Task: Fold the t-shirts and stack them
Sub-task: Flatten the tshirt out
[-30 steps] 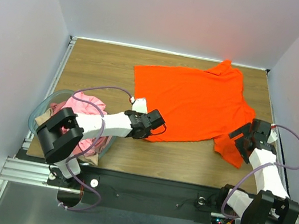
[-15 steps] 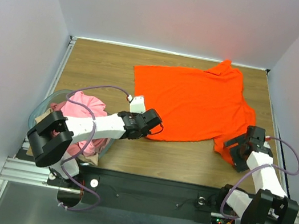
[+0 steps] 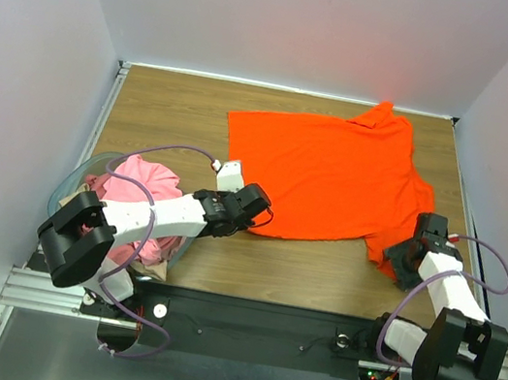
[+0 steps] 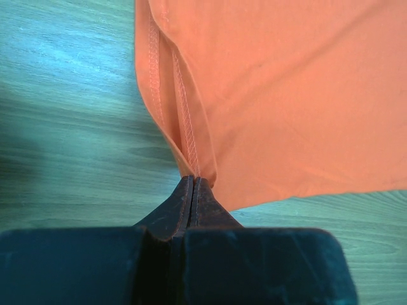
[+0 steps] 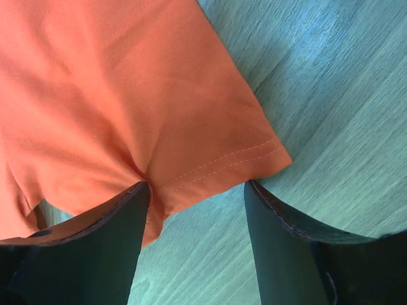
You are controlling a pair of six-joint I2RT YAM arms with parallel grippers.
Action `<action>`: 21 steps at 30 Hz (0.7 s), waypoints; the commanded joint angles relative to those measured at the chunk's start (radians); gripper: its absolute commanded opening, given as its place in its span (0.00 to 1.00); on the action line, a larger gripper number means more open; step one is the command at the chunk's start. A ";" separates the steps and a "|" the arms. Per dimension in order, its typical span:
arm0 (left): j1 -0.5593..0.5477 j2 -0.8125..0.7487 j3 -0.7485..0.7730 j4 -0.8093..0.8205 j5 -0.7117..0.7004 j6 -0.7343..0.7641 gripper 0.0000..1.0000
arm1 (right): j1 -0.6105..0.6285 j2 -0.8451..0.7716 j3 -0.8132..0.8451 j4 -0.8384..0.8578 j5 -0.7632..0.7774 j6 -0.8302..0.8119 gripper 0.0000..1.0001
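Top view, table [image 3: 164, 115]: a brown wood-grain surface is seen from above, closed in by pale walls on three sides.
Top view, orange-red t-shirt [image 3: 334, 180]: it is spread nearly flat on the far right part of the table, with one sleeve reaching the far edge and the other lying near the right edge.
Top view, basket [image 3: 66, 186]: a clear bluish tub is set at the near left of the table, and a pink t-shirt [image 3: 142, 185] is heaped loosely inside it.
Top view, left gripper [image 3: 257, 215]: it is held low at the near left corner of the orange-red t-shirt, touching the cloth.
Top view, right gripper [image 3: 401, 260]: it is lowered onto the near right sleeve; the finger spacing cannot be told from here.
Left wrist view, left gripper [image 4: 192, 185]: the two black fingers are pressed together, and a corner of the stitched hem is pinched between their tips.
Left wrist view, orange-red t-shirt [image 4: 292, 95]: the cloth is gathered into a small fold running up to the fingertips; bare wood is seen to the left.
Right wrist view, right gripper [image 5: 197, 194]: the fingers [image 5: 95, 248] are spread wide and are not closed on anything.
Right wrist view, sleeve [image 5: 210, 146]: its stitched end is laid flat on the wood between the two fingers, one finger touching the cloth, the other just beside the sleeve's corner.
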 commanded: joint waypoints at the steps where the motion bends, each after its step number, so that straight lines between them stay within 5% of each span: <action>1: 0.006 -0.036 -0.024 0.011 -0.036 0.006 0.00 | -0.001 0.048 -0.056 0.123 -0.056 0.010 0.64; 2: 0.006 -0.037 -0.026 0.010 -0.037 0.006 0.00 | -0.001 0.056 -0.060 0.136 -0.066 0.008 0.61; 3: 0.008 -0.039 -0.027 0.008 -0.036 0.005 0.00 | -0.001 0.060 -0.065 0.149 -0.076 0.004 0.46; 8: 0.012 -0.057 -0.033 -0.002 -0.045 -0.006 0.00 | -0.001 0.039 -0.060 0.174 -0.080 -0.032 0.01; 21: 0.012 -0.255 0.006 -0.039 -0.102 0.037 0.00 | -0.002 -0.294 0.156 0.131 -0.084 -0.177 0.00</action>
